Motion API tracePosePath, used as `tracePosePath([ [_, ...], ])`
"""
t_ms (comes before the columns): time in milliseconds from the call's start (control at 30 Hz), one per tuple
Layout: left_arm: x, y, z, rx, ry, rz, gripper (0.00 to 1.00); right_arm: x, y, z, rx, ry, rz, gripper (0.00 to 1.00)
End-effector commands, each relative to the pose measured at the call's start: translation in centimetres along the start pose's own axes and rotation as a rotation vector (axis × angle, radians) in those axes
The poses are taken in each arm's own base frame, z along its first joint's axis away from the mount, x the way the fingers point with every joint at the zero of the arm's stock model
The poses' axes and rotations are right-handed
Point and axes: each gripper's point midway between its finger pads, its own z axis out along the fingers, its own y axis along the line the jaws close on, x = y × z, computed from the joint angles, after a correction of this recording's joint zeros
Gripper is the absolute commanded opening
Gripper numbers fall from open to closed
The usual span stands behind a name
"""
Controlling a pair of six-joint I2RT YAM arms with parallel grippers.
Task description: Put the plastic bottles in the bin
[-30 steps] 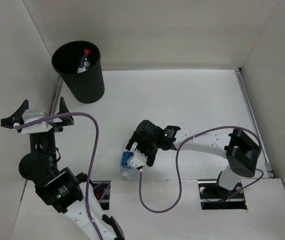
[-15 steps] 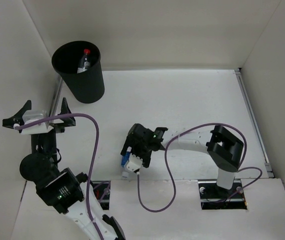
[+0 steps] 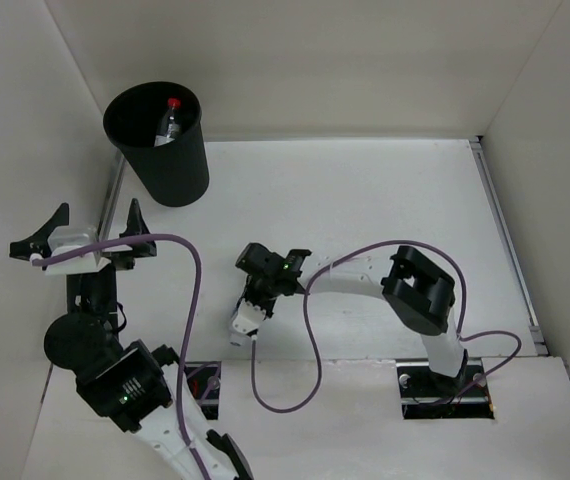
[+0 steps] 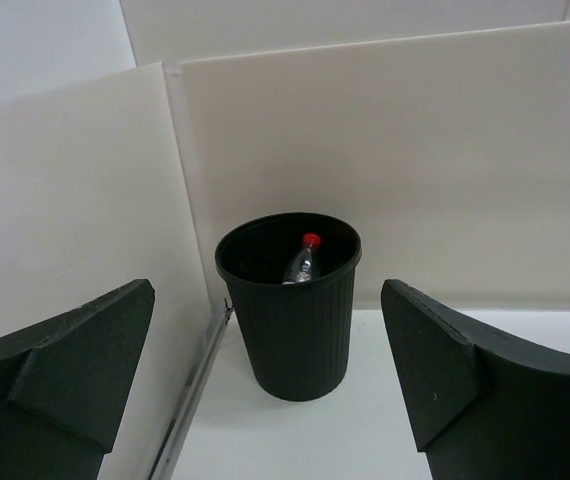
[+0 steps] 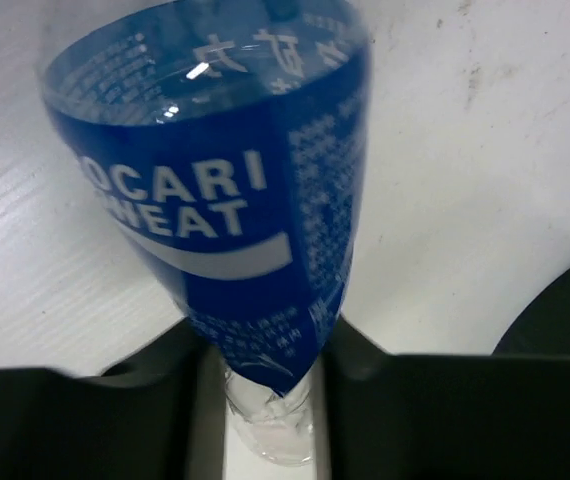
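Observation:
The black bin (image 3: 160,145) stands at the far left corner, with a clear red-cap bottle (image 3: 170,118) leaning inside it. In the left wrist view the bin (image 4: 290,310) and that bottle (image 4: 305,258) sit straight ahead, between the wide-apart fingers (image 4: 55,370) of my open, empty left gripper (image 3: 95,215). My right gripper (image 3: 250,305) is low over the table's near middle. Its wrist view shows it shut (image 5: 265,400) on the narrow end of a clear blue-label bottle (image 5: 215,180) lying on the table. From above, the gripper hides this bottle.
White walls close in the white table (image 3: 365,200) at the back and both sides. A metal rail (image 4: 190,390) runs along the left wall next to the bin. Purple cables (image 3: 310,330) loop from both arms near the front edge.
My right gripper has slid left over the blue-label bottle and closed on it; the bottle's blue label no longer shows from above. The left arm has barely shifted.

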Motion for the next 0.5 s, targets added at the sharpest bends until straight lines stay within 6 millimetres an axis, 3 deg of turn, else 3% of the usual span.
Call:
tracePosePath([
  [0,-1.0,-0.6,0.1,0.03,-0.022,-0.016,1.0,-0.7,-1.5,-0.8,0.024,-0.003,0.103,0.11],
  [100,-0.6,-0.9,0.4,0.049,-0.011,-0.067,1.0,-0.6,-4.8,-3.0,0.118,-0.029,0.333,0.03],
  [200,-0.3,-1.5,1.2,0.098,0.005,-0.164,1.0,2.4,-6.8,-7.1,0.206,-0.054,0.603,0.01],
  [333,0.5,-3.0,3.1,0.211,0.056,-0.357,1.0,6.0,-7.2,-13.8,0.298,-0.106,0.925,0.0],
  [467,2.0,-6.5,5.5,0.421,0.158,-0.607,1.0,7.9,-6.2,-20.0,0.349,-0.21,1.244,0.0],
])
